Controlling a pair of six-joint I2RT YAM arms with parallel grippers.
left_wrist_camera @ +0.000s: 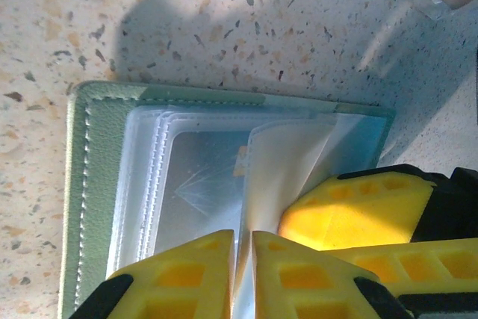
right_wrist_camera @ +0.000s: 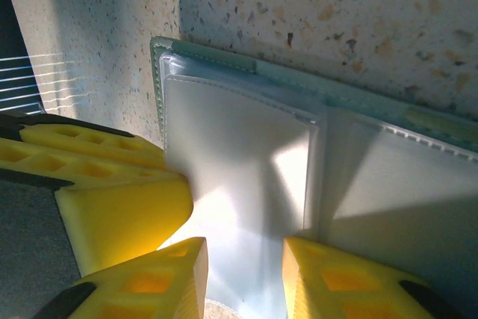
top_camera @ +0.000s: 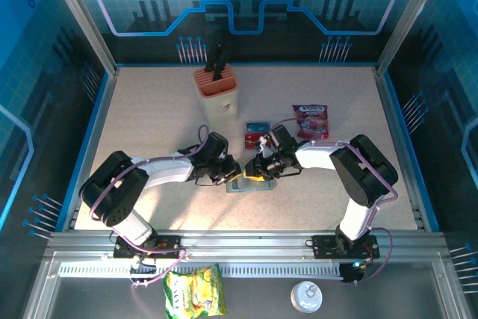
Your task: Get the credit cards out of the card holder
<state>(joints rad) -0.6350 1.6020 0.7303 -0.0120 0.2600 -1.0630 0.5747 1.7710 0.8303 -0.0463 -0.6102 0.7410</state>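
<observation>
The card holder (top_camera: 246, 184) lies open on the table between my two grippers. Its grey-green edge (left_wrist_camera: 81, 184) frames several clear plastic sleeves (left_wrist_camera: 194, 177). My left gripper (left_wrist_camera: 245, 235) is shut on the thin edge of one frosted sleeve (left_wrist_camera: 287, 162), which stands up from the holder. My right gripper (right_wrist_camera: 245, 248) is open, its fingers spread over a pale sleeve panel (right_wrist_camera: 239, 155) of the holder (right_wrist_camera: 216, 61). One of its yellow fingers (left_wrist_camera: 351, 207) rests by the lifted sleeve. A red and a blue credit card (top_camera: 257, 134) lie on the table behind the grippers.
A purple snack packet (top_camera: 311, 121) lies right of the loose cards. A tan slotted block with dark handles (top_camera: 216, 89) stands at the back. A yellow-green packet (top_camera: 196, 293) and a white round lid (top_camera: 306, 298) lie below the front rail.
</observation>
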